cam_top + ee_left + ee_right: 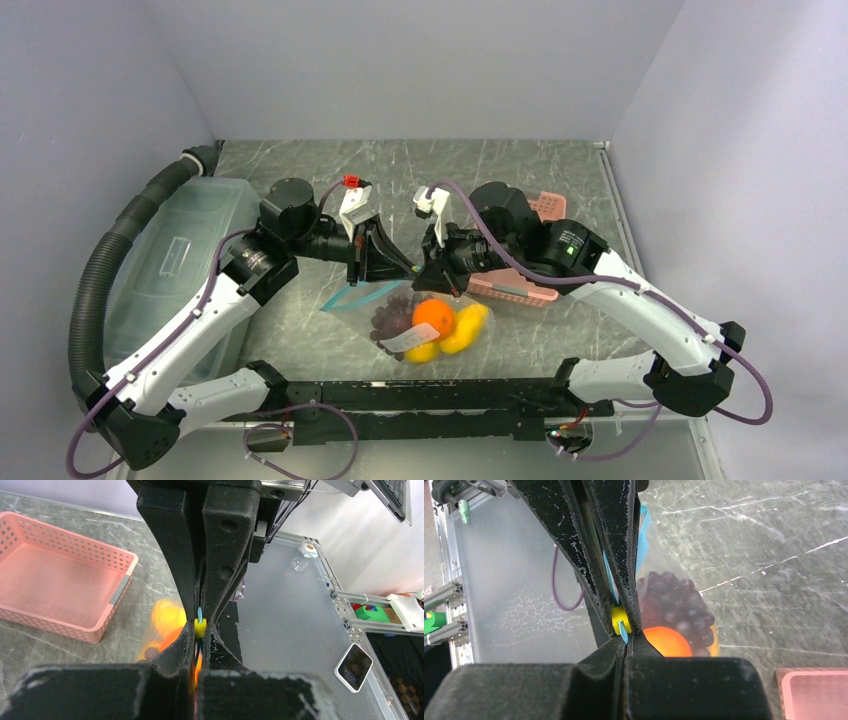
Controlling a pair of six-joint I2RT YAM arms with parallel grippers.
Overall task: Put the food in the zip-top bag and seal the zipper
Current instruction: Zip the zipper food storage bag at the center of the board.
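As we watched, the left gripper point(407, 270) and right gripper point(426, 277) each clamped the zipper point(642, 535). Inside the zip-top bag point(365, 301) lay the grape bunch point(674, 605) and orange ball point(666, 641).

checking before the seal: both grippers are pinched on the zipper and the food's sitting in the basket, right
Not quite. The food is in the bag, not in the basket. The right wrist view shows grapes and the orange ball behind the plastic, and the left wrist view shows the basket empty. The rest stands.
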